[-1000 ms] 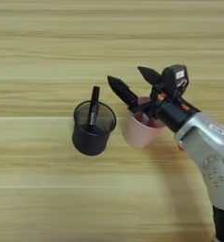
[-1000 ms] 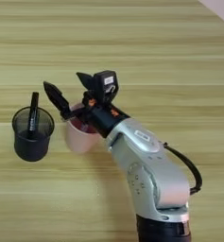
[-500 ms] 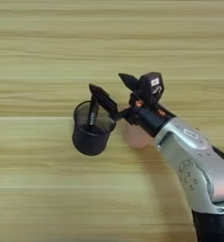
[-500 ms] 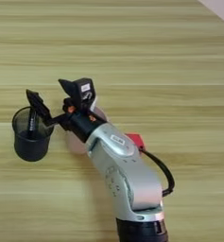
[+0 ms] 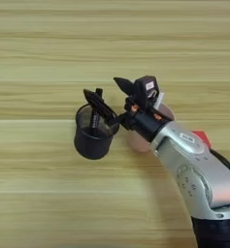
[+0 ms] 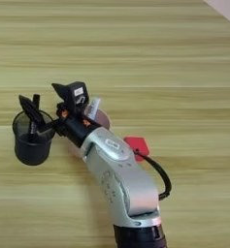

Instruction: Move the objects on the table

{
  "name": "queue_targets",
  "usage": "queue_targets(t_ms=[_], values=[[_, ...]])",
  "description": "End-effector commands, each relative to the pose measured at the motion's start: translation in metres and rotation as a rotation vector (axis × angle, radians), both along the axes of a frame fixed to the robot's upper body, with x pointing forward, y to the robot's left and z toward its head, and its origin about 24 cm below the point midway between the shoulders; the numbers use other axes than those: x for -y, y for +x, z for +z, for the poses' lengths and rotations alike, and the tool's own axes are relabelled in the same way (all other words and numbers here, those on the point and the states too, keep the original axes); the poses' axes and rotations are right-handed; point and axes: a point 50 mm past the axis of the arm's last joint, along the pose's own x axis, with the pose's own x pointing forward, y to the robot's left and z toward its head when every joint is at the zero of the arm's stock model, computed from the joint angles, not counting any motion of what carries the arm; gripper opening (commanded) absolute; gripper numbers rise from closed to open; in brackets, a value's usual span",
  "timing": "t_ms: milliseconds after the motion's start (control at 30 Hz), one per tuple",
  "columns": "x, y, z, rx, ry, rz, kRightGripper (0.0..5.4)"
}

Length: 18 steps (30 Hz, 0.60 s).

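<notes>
Light wooden counter (image 5: 48,43) fills the frame. At centre left, the right gripper (image 5: 110,96) has open jaws over the black mesh cup (image 5: 92,139), where the black marker (image 5: 95,116) stands. Red block (image 6: 137,145) lies right of the arm.

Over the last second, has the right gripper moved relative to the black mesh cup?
Yes. The right gripper has swung toward picture left, from over the pink cup to the black mesh cup, one of its open jaws now over the cup's mouth.
</notes>
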Motion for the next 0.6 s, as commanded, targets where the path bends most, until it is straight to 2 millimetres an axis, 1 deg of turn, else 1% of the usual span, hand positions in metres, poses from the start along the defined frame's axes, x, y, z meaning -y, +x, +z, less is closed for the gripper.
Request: queue_targets(t_ms=[33, 367, 600], values=[[-0.0053, 0.0019, 0.0223, 0.104, -0.002, 0.015, 5.37], [-0.0102, -0.0016, 0.0183, 0.033, 0.030, 0.048, 5.37], [-0.0100, -0.0005, 0.0152, -0.005, 0.034, 0.042, 5.37]])
